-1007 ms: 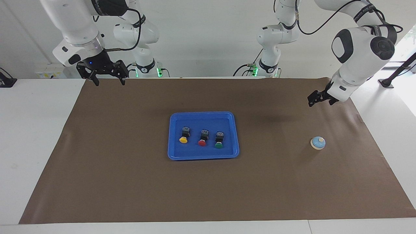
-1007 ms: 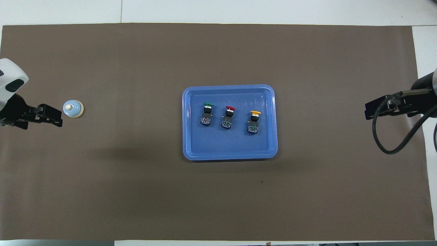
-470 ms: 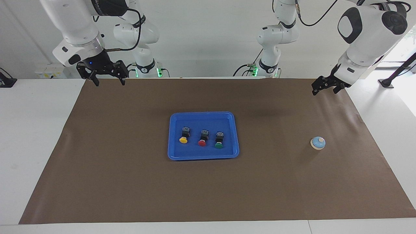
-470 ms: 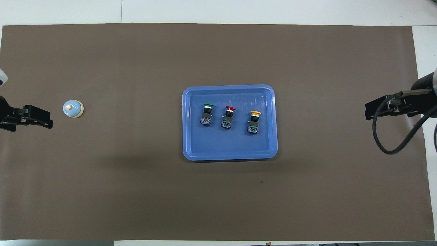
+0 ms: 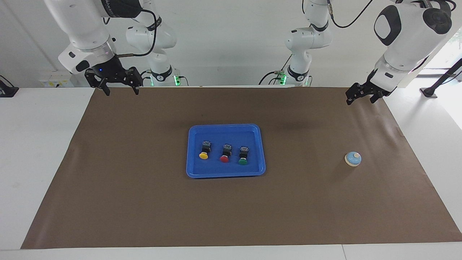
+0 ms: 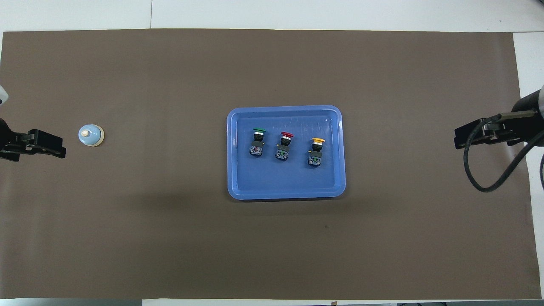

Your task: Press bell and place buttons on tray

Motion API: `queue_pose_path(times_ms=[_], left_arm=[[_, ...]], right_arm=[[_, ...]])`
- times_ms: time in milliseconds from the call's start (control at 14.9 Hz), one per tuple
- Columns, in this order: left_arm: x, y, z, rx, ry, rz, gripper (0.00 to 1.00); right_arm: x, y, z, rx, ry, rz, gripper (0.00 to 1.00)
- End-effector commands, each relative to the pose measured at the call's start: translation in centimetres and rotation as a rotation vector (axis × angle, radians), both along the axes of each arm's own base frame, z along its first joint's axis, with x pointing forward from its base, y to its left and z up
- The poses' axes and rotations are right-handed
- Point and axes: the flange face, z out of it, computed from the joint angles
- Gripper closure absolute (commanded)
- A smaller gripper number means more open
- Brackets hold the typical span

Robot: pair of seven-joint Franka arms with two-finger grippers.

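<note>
The blue tray (image 5: 223, 175) (image 6: 284, 194) lies mid-table. In it the yellow button (image 5: 204, 150) (image 6: 315, 151), red button (image 5: 225, 153) (image 6: 284, 145) and green button (image 5: 243, 156) (image 6: 258, 141) lie in a row on their sides. The light-blue bell (image 5: 353, 158) (image 6: 91, 135) stands on the mat toward the left arm's end. My left gripper (image 5: 360, 101) (image 6: 46, 144) hangs open and empty, high over the middle of the mat's left end, apart from the bell. My right gripper (image 5: 122, 91) (image 6: 463, 136) waits open and empty, raised over the middle of the mat's right end.
A brown mat (image 5: 144, 202) covers most of the white table (image 5: 36, 144). A black cable (image 6: 471, 170) loops from the right arm over the mat's end.
The left arm has risen and drawn back from near the bell toward the mat's left end, then almost stopped. The right arm, buttons, tray and bell have not moved.
</note>
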Motion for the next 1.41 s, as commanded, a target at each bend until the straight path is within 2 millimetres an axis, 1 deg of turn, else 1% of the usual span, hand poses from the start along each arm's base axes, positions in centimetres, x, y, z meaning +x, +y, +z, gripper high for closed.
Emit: queue_pose_path(times_ms=[0,134,604,739,1343], left_arm=[[-0.2,-1.0,1.6,-0.010,-0.042,-0.019,0.00],[-0.8,-1.6,2.3,-0.006,-0.048,-0.029,0.00],[-0.4,-1.7,3.0,-0.015,-0.082,-0.020,0.00],[-0.2,-1.6,3.7,-0.017,-0.097,-0.017,0.00],[-0.2,-1.2,3.7,-0.017,-0.096,-0.009,0.00]], right_arm=[[-0.8,-0.3,0.1,0.020,0.006,0.006,0.00],[-0.8,-0.3,0.1,0.020,0.006,0.007,0.00],[-0.8,-0.3,0.1,0.020,0.006,0.007,0.00],[-0.8,-0.3,0.1,0.020,0.006,0.007,0.00],[-0.8,-0.3,0.1,0.020,0.006,0.007,0.00]])
